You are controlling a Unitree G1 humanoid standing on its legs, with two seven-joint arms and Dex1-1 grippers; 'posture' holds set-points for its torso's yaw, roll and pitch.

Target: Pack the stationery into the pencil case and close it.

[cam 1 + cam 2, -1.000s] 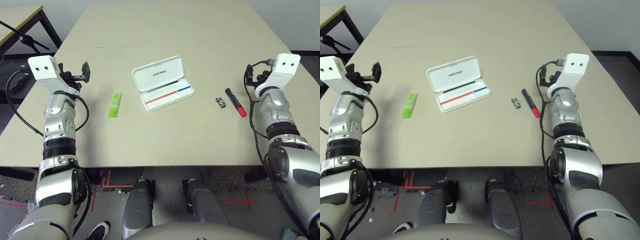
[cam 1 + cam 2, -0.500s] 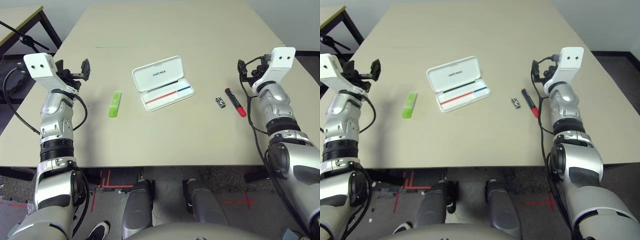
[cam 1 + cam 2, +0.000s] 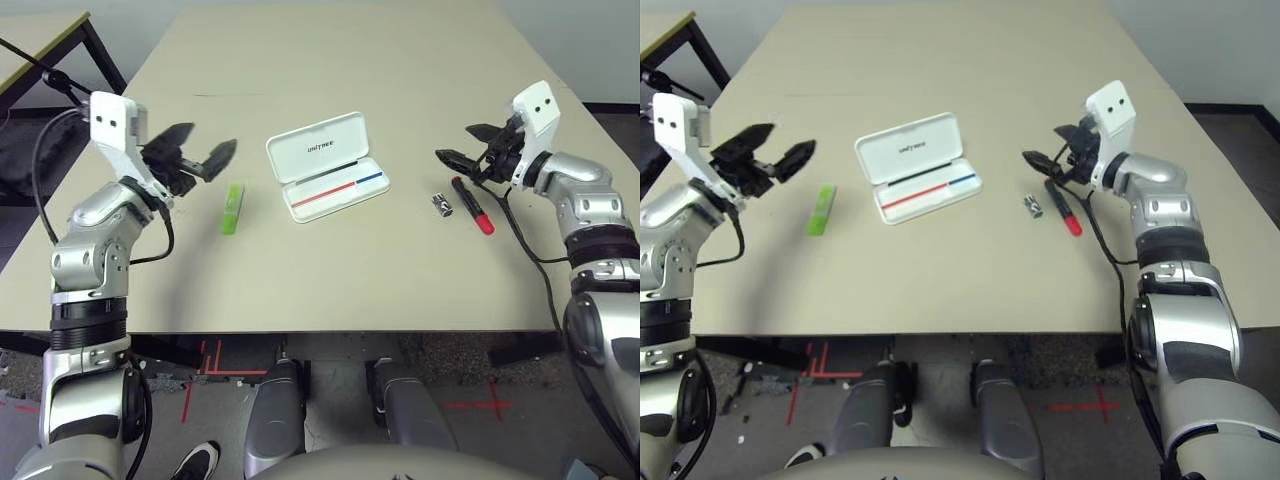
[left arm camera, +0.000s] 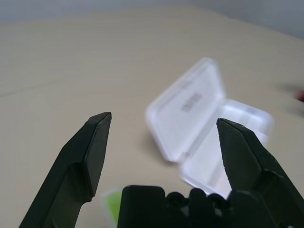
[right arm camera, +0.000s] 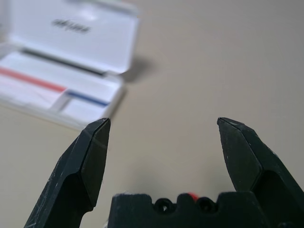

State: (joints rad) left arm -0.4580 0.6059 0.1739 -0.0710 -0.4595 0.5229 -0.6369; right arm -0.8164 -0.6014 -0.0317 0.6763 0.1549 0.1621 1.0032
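Here: pencil case point(image 3: 327, 165) open near mid-counter point(image 3: 330, 270), lid tilted back, shallow tray with red-and-blue stripe facing up. White hard plastic, rounded corners, smooth; judged light, stiff and slippery, apt to slide if pushed at one end. Best closed by pressing the lid's free long edge down toward the tray.

Highlighter point(image 3: 231, 208): short, lime-green, flat-sided bar lying to the case's left. Probably light and rigid; best pinched across its narrow sides at mid-length.

Marker point(image 3: 471, 204): slim black barrel with red end, lying to the case's right; round, so likely to roll. Best gripped mid-barrel.

Clip point(image 3: 441, 204): tiny black-and-silver piece just beside the marker, apart from it; hardest to pinch.

Left gripper point(image 3: 195, 152): fingers spread wide, above and near the highlighter, holding nothing.

Right gripper point(image 3: 470, 145): fingers spread wide, empty, above the marker's far end.
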